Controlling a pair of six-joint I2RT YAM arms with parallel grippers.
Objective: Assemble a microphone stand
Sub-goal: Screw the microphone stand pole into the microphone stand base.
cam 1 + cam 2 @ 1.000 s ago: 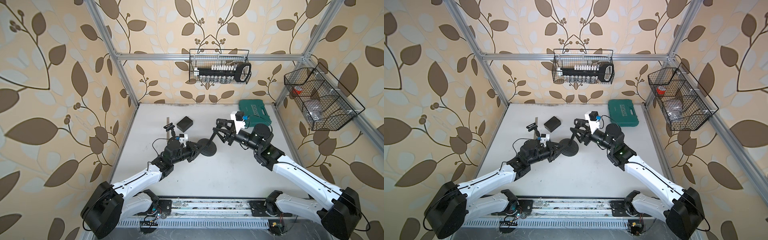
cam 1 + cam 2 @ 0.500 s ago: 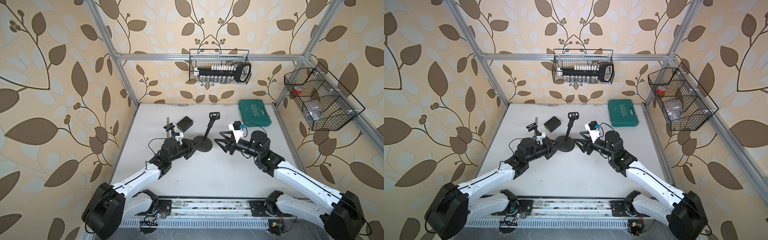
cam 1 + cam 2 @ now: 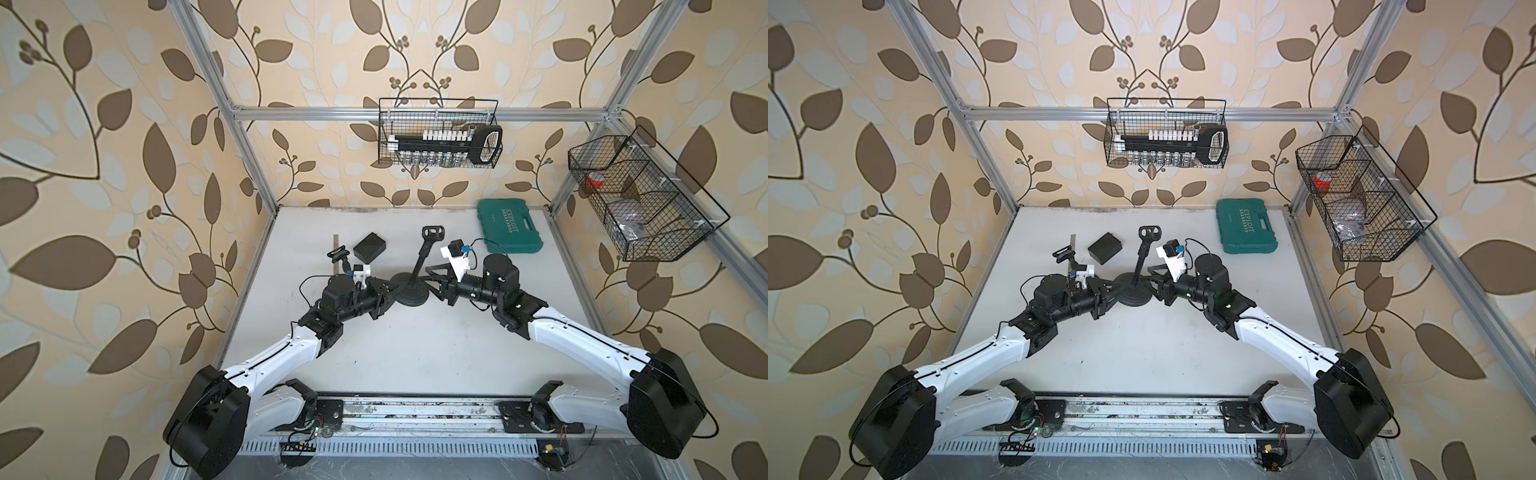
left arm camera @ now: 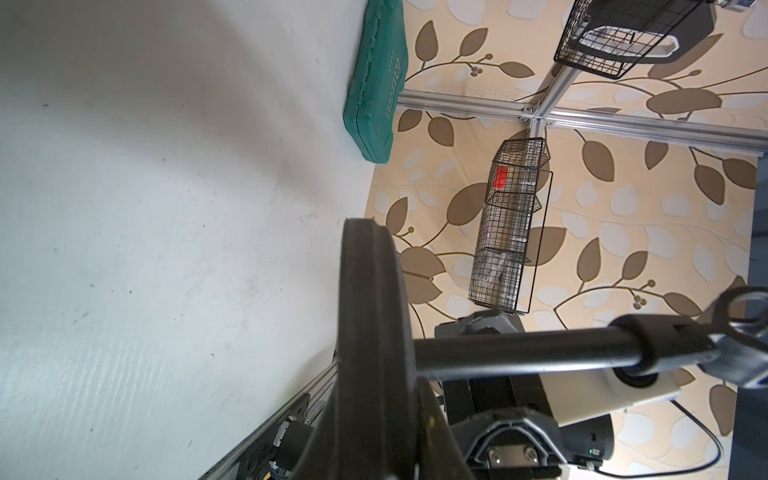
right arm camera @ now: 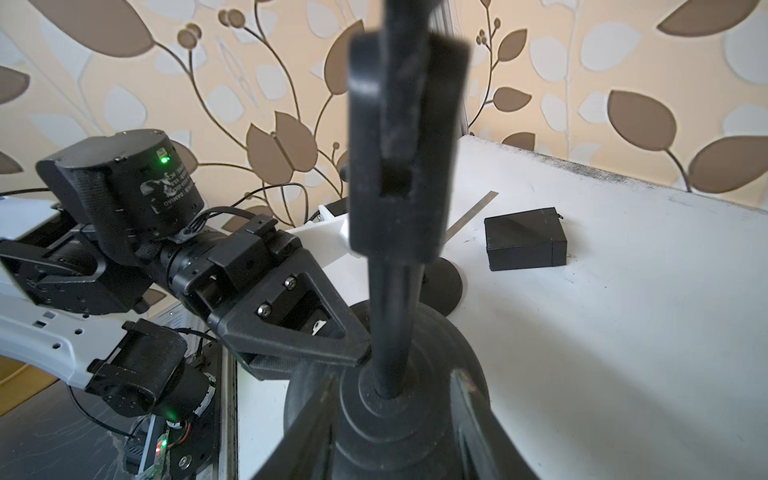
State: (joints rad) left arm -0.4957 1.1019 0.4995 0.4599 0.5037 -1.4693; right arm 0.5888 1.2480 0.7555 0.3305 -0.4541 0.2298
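The left jaws are clenched on the rim of the microphone stand's (image 3: 420,266) round base (image 3: 405,297), with one finger (image 5: 291,345) lying over its top close to the pole (image 3: 1143,259). The right jaws stand parted on either side of the base's raised hub, with the pole rising between them. Whether they press on it cannot be told.

The stand is near the middle of the white worktop (image 3: 415,357), between the two arms, and its pole carries a black clip (image 3: 432,232) at the top. Whether the base lies flat on the surface cannot be told.

The worktop is scuffed and speckled with dark marks. Behind the stand lie a small black box (image 3: 370,248) and a thin metal strip (image 3: 337,241). A green tool case (image 3: 509,230) lies in the far right corner.

Leaf-patterned wallpaper (image 3: 124,166) covers the walls, which are framed by aluminium rails (image 3: 332,111). A back wire basket (image 3: 386,124) holding a socket rail (image 3: 440,143) hangs on the rear wall. A side wire basket (image 3: 665,232) hangs on the right wall.
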